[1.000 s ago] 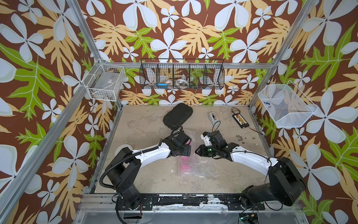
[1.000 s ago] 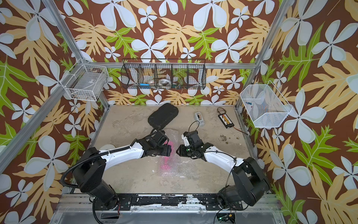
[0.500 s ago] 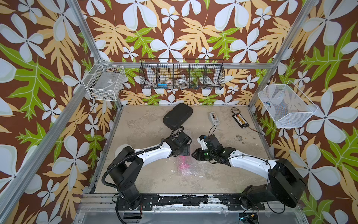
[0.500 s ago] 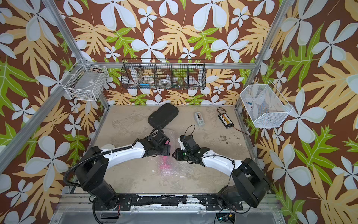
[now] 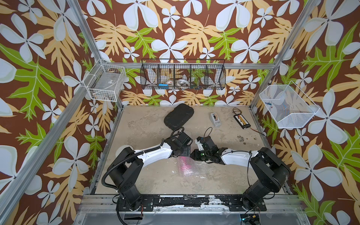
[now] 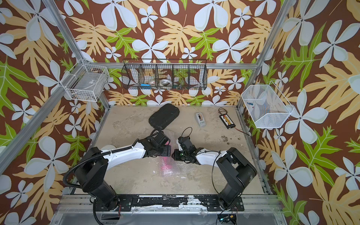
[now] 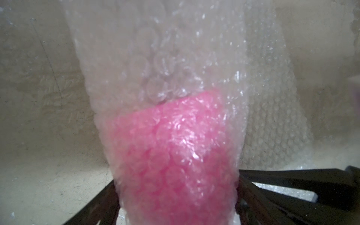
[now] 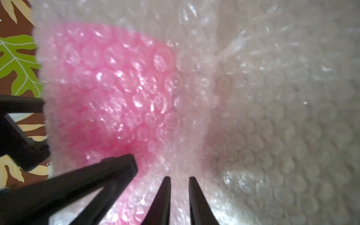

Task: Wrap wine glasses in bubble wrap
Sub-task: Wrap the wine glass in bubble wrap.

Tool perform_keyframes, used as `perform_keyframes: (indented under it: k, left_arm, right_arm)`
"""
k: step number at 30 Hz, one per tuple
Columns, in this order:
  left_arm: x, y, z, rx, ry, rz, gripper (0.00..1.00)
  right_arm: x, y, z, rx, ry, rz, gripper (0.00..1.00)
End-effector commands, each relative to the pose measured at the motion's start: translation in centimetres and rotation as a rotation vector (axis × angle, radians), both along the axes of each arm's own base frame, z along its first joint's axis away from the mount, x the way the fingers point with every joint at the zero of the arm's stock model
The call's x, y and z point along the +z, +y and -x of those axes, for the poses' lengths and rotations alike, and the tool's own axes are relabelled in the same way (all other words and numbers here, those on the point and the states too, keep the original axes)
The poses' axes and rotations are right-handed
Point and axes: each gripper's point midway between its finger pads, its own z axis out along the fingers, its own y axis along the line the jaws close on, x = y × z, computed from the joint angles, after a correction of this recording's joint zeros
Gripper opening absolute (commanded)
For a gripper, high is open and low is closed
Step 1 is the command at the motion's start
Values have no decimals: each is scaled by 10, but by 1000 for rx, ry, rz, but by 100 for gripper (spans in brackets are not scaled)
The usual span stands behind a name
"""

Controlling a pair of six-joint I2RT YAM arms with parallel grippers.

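The left gripper's (image 7: 177, 183) jaws stand spread wide at the bottom of the left wrist view, one finger on each side of the goblet (image 7: 171, 152), brushing its cover; no firm squeeze shows. Low in the right wrist view, the right gripper's (image 8: 155, 171) jaws are drawn close on a bunched fold of the bubble wrap (image 8: 272, 116) beside the pink shape, apparently pinching it. The goblet is rolled inside the wrap, with pink showing through the bubbles. In both top views it lies on the table (image 5: 146, 136) at mid-frame, just below where the two grippers meet, and a loose flap of wrap spreads to its right. The left fingers probably straddle the roll to stop it turning or springing open. The right gripper likely gathers the slack end so it can be tucked shut. The tape dispenser (image 5: 215, 119) sits well apart at the table's upper right, so sealing looks not yet done.
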Motion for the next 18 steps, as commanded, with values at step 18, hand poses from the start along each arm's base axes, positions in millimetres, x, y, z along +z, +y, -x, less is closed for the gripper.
perform_keyframes:
  k: [18]
  left_arm:
    - [12,11,-25,-10,-43,-11,94]
  right_arm:
    - [-8,10,1,13,11,-40,21]
